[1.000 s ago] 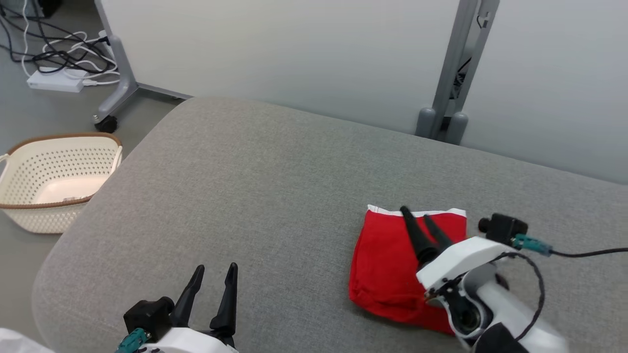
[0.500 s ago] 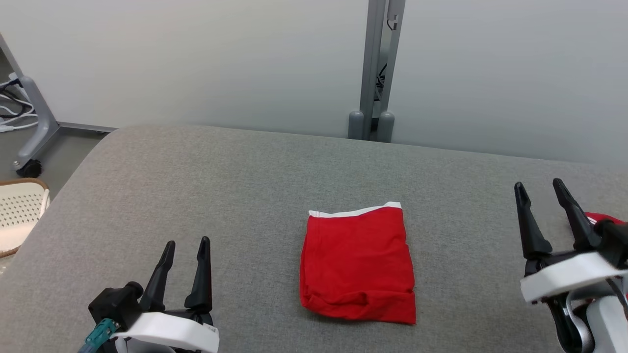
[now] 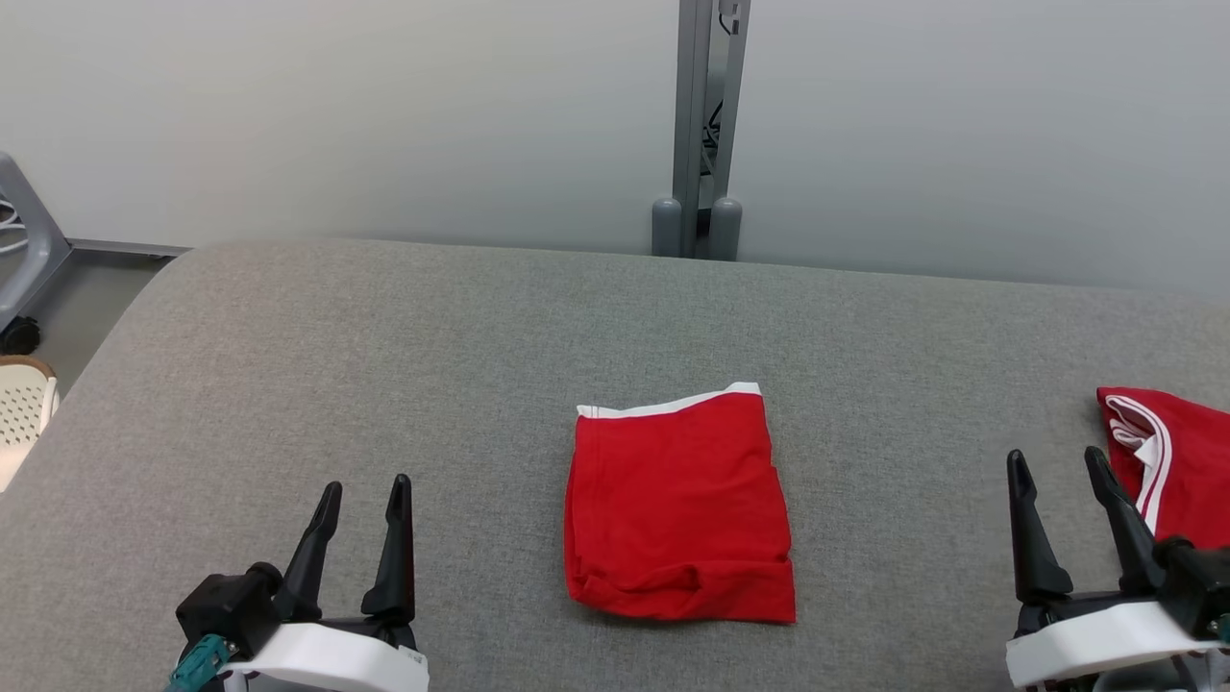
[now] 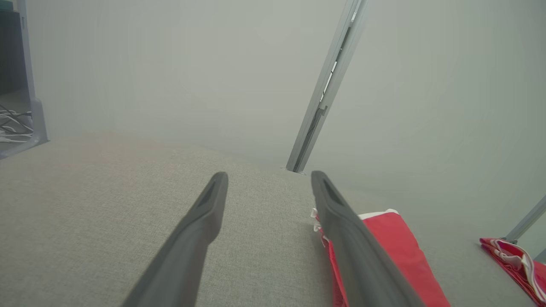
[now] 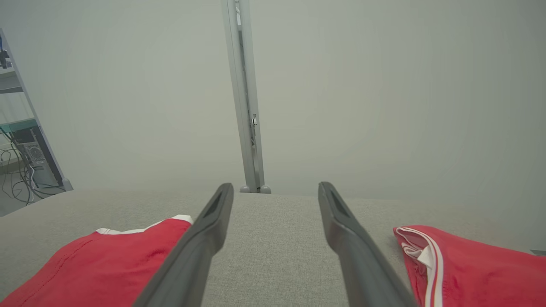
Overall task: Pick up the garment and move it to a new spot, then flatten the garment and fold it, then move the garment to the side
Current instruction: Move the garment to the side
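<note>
Nearest us, both arms sit low at the front edge of the grey cushioned surface. The left gripper has its fingers spread with nothing between them, and the right gripper is the same, wide apart and empty. Between the two, clear of both, lies the folded red garment, a neat rectangle flat on the cushion. Its near edge is a thick, slightly rumpled roll; its far edge shows a white waistband. It looks light, soft and limp, so I reckon the layers will slide apart if only the top one is pinched. Best bet is to clamp through the whole stack at that bulky near edge, or take both side edges together and lift rather than drag. Off to the right lies a second red garment, white-striped, just beyond the right fingers. Farther back stands a grey post.
</note>
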Controlling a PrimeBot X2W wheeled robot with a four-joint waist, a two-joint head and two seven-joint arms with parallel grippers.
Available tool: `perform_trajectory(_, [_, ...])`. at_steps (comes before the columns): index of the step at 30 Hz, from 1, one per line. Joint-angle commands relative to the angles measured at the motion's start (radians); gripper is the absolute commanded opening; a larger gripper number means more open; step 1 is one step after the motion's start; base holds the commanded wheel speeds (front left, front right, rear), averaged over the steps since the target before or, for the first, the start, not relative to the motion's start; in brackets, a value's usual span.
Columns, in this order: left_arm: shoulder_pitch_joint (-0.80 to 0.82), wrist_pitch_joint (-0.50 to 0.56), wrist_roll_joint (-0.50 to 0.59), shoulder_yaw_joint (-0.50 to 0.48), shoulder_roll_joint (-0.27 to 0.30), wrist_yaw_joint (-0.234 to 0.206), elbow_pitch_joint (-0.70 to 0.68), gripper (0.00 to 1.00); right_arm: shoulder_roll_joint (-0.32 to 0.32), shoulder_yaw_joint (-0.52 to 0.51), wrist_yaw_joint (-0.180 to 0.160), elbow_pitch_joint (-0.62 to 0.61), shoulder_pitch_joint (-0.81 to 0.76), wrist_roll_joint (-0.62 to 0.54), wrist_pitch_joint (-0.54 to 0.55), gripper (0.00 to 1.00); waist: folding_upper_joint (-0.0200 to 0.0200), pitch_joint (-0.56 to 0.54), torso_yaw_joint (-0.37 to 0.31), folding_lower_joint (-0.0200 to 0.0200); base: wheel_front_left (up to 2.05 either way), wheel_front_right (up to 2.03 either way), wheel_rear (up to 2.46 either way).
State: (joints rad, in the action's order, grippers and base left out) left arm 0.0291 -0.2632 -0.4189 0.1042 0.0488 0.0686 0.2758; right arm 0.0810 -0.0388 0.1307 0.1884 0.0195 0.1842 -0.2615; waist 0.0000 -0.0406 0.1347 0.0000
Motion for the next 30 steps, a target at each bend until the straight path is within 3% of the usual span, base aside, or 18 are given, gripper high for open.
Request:
perform_trajectory(1, [0.004,0.0,0.007,-0.002,0.004,-0.001,0.001,1.0,0.0,0.0,0.0,0.002,-0.005,-0.002,-0.003,1.0,0.0,0.001,0.0,0.0,0.0,0.0,0.0])
perform_trajectory(13, [0.011,0.0,0.015,0.014,0.004,0.006,0.009,1.0,0.006,0.058,0.0,0.038,0.012,0.054,-0.003,1.0,0.0,0.012,0.023,0.0,0.0,0.0,0.0])
perform_trajectory(18, [0.022,0.0,0.019,0.035,0.004,0.009,0.015,1.0,0.104,0.274,0.0,0.152,0.074,0.274,0.024,1.0,0.0,0.035,0.043,0.0,0.0,0.0,0.0])
perform_trajectory(24, [0.043,0.0,0.04,0.058,0.004,0.008,0.007,1.0,0.237,0.508,0.0,0.19,0.193,0.551,0.127,1.0,0.0,0.085,0.075,0.0,0.0,0.0,0.0])
perform_trajectory(30, [0.062,0.0,0.032,0.084,0.004,0.002,0.007,1.0,0.285,0.605,0.0,0.228,0.284,0.771,0.211,1.0,0.0,0.116,0.111,0.0,0.0,0.0,0.0])
